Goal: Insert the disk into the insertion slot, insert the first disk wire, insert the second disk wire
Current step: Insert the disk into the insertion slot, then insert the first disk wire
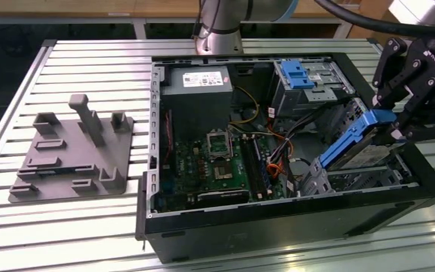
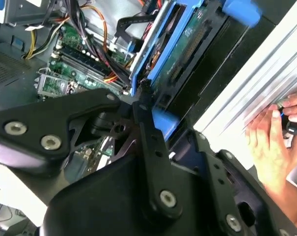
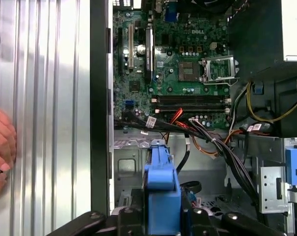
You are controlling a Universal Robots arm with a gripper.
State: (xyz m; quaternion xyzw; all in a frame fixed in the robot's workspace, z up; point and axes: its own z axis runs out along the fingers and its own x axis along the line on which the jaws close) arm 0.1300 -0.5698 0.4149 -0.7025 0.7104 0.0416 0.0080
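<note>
exterior view: end effector (image 1: pixel 387 126) clamped on disk (image 1: pixel 353 141), tilted, lower end at slot (image 1: pixel 357 177) mouth | second wrist view: fingers (image 2: pixel 150 132) pinch disk (image 2: pixel 180 46) carrier edge | first wrist view: disk (image 3: pixel 160 179) edge-on, blue carrier facing camera | judged stiff, dense, shock-sensitive; hold by carrier rails

The disk (image 1: pixel 357 140), silver in a blue carrier, stands steeply tilted, its upper end clamped in the end effector (image 1: pixel 388 126). Its lower end meets the grey perforated insertion slot (image 1: pixel 317 178) below the end effector.
</note>
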